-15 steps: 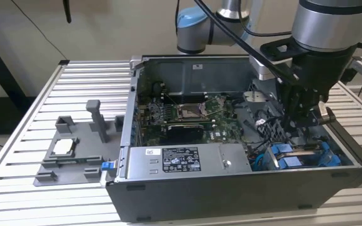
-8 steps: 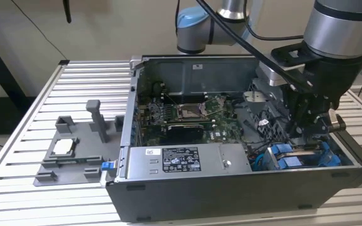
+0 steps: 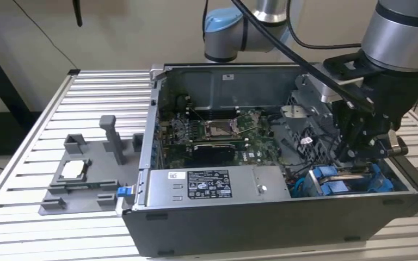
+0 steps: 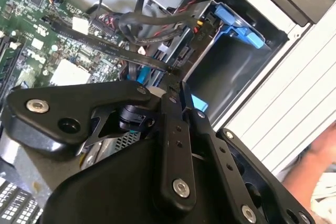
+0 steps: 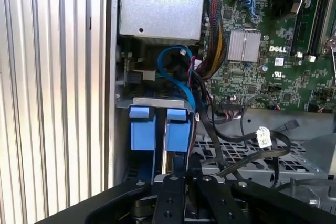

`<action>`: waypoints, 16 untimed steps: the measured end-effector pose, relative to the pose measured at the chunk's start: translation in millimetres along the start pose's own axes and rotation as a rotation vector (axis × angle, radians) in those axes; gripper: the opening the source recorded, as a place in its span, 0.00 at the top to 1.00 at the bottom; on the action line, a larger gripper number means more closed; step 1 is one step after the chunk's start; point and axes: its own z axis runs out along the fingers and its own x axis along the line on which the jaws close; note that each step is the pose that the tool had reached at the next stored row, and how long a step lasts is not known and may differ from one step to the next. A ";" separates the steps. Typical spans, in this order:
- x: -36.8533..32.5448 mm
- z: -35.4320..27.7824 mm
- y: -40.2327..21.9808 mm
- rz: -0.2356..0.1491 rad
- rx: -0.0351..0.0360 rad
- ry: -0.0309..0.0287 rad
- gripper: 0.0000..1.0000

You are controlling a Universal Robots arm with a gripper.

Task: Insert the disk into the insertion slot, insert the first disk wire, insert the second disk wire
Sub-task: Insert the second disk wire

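So the gripper (image 3: pixel 361 155) sits low inside the open black computer case (image 3: pixel 282 217), at the corner toward the exterior view's right, directly above the blue-framed disk (image 3: pixel 347 182). In both wrist views its two black fingers (image 5: pixel 173 192) are drawn close together, nearly touching, narrow stance; whether they pinch something thin between them, cannot tell. Disk stands on edge in the insertion slot (image 5: pixel 157 100), grey sheet-metal bay next to the case side wall; two bright blue frame tabs (image 5: pixel 160 127) stick up side by side just past the fingertips in the first wrist view. In the second wrist view the blue frame (image 4: pixel 239 27) shows at the far end of the bay. A light blue cable (image 5: pixel 176 69) and a bundle of black wires (image 5: pixel 231 124) loop beside the bay, over a perforated metal plate. Green motherboard (image 3: pixel 220 130) lies in the case middle. Grey labelled power-supply box (image 3: pixel 209 185) sits along the near case edge. Grey plastic fixture tray (image 3: pixel 85 179) rests on the slatted table (image 3: pixel 20 179), well apart, toward the exterior view's left.
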 end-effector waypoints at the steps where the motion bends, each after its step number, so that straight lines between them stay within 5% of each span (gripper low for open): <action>1: 0.3 0.2 -1.0 0.000 -0.0013 -0.0002 0.85; 16: 0.9 0.6 -3.2 0.000 -0.0013 -0.0010 0.85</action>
